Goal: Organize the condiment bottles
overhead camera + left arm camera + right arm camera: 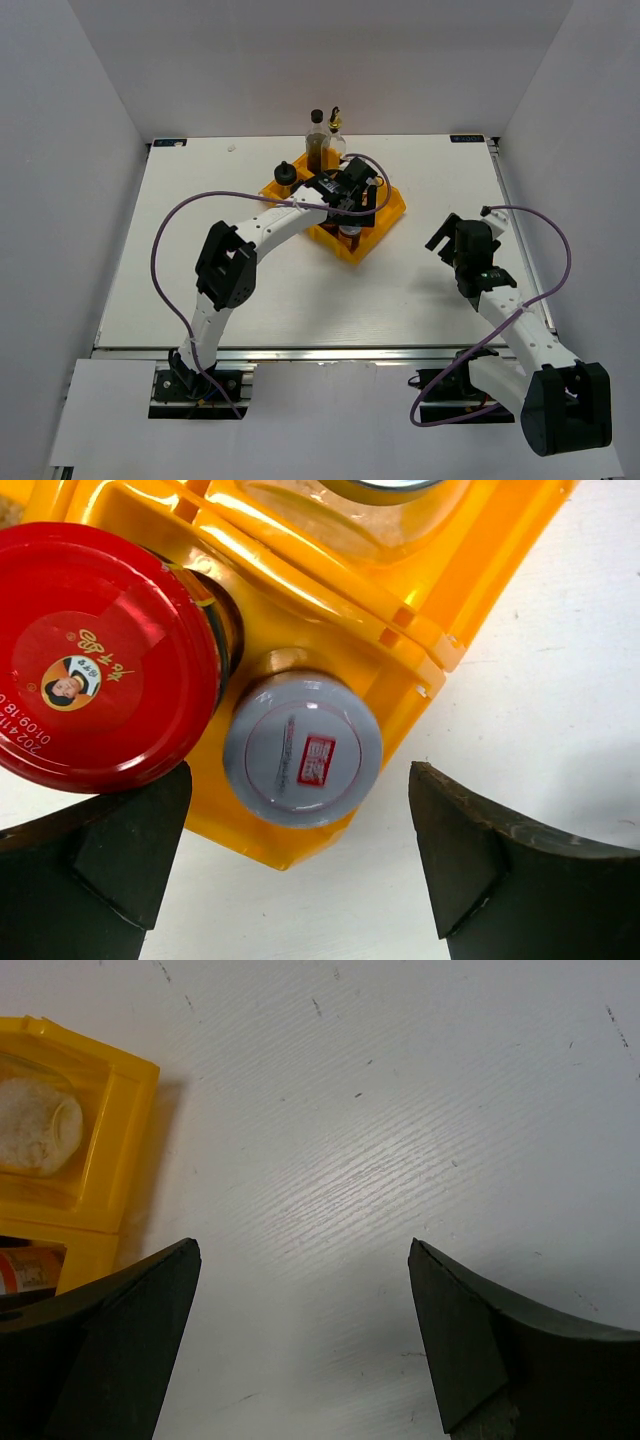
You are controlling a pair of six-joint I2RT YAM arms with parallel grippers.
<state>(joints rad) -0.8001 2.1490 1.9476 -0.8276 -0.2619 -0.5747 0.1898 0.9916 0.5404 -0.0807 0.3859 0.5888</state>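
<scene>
Silver-lidded jar (pixel 302 748) stands upright in a corner compartment of the yellow tray (pixel 425 630), just beside the red-lidded jar (pixel 100 655). The left pincer (pixel 297 815) hangs wide open straight above it, jaws flanking the lid, apart. The right pincer (pixel 305 1260), also open, hovers over the tabletop (pixel 400 1110), farther off.

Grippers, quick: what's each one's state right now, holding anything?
Left gripper: open, fingers on either side of the silver-lidded jar in the yellow tray, not touching it.
Right gripper: open, empty, over the table.
</scene>
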